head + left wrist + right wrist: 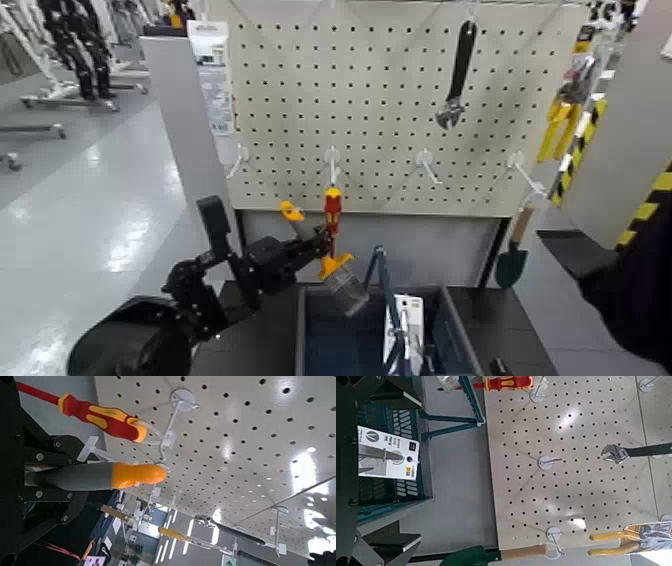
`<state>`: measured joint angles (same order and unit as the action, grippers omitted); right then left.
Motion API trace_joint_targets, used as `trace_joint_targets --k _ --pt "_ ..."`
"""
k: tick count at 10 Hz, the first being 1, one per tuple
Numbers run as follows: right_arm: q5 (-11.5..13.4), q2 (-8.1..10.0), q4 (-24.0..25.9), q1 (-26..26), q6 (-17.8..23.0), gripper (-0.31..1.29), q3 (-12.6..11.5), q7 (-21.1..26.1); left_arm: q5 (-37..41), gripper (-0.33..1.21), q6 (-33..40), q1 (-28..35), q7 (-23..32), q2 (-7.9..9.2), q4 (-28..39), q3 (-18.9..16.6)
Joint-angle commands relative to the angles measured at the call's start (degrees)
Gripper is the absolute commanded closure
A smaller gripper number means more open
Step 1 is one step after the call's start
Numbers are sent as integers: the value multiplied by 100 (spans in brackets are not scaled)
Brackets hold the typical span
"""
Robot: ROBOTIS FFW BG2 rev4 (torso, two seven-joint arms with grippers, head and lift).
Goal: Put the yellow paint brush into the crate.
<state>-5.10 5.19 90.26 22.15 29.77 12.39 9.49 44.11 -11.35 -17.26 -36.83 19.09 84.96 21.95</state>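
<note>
Paint brush (345,286), clenched by its handle in the left gripper (322,241), is held over the far rim of the crate (454,322), with the red-and-yellow screwdriver (333,206) hanging just beside it on the pegboard (330,110). Seen from the head, the brush slants, its handle end toward eleven o'clock and its bristles toward five o'clock, pointing down at the opening. The step in hand is judged to be the carry, with the grasp made and the release yet to be done. The next move probably calls for drawing the brush toward five o'clock, clear of the screwdriver, lowering it inside the walls, and opening the fingers; the raised crate handle (378,265) at three o'clock of the bristles could catch it. The handle is grey with a rounded orange-yellow end; a yellow band crosses the brush above wide, flat, pale grey bristles. A white package (405,325) already lies in the crate, at about four o'clock from the bristles. The right gripper (406,545) is idle near the crate, its two fingers spread apart with nothing between them.
</note>
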Motion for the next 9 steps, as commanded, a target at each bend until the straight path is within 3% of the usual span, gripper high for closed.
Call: trace_joint_targets --k 1,7,9 --pt "-9 0 -9 0 2 13 9 0 195 118 98 -23 26 -46 -401 292" --pt "-35 -18 -53 -26 46 13 44 9 335 118 54 -305 97 -169 -1262 1013" --pt "-44 -18 -61 -35 55 13 61 9 766 117 -140 -384 211 -204 -1552 1277"
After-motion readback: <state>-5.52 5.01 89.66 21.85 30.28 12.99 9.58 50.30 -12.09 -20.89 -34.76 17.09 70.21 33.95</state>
